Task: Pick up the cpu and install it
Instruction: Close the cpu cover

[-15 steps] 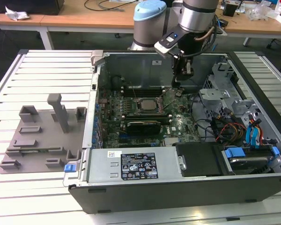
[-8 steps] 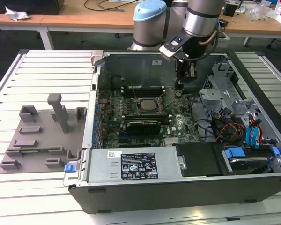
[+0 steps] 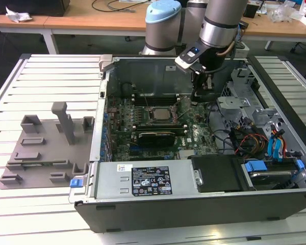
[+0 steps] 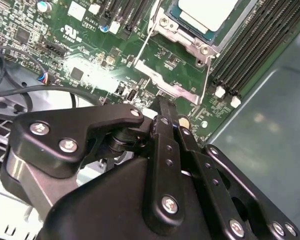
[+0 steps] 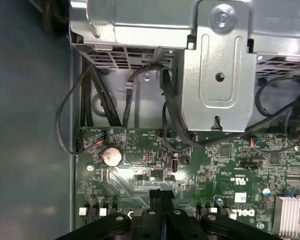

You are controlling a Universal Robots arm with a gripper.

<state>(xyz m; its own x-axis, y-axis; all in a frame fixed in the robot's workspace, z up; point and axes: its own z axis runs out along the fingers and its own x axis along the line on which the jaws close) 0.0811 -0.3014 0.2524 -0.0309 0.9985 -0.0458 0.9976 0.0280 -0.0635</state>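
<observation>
Small, flat, pale silver square cpu (image 4: 207,12) is lying in the metal-framed socket (image 4: 190,42) on the green motherboard (image 5: 140,170). Black gripper (image 4: 161,104) is hanging near it, fingers pressed together, gripping nothing. Chip likely light, stiff and fragile; opposite edges look safest. Open grey computer case (image 3: 143,76) is hemming it in, resting on a white slatted table (image 3: 56,76).

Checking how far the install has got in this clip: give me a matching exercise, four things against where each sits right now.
Things:
1 cpu
2 tool
3 grey tray
4 coin battery

Places:
A on the slatted table, outside the case, at the exterior view's left
B on the green board, close to its edge by the black cables
C in the metal-framed socket
D over the green board, at the exterior view's right of the socket

Pairs: 1-C, 2-D, 3-A, 4-B
</observation>
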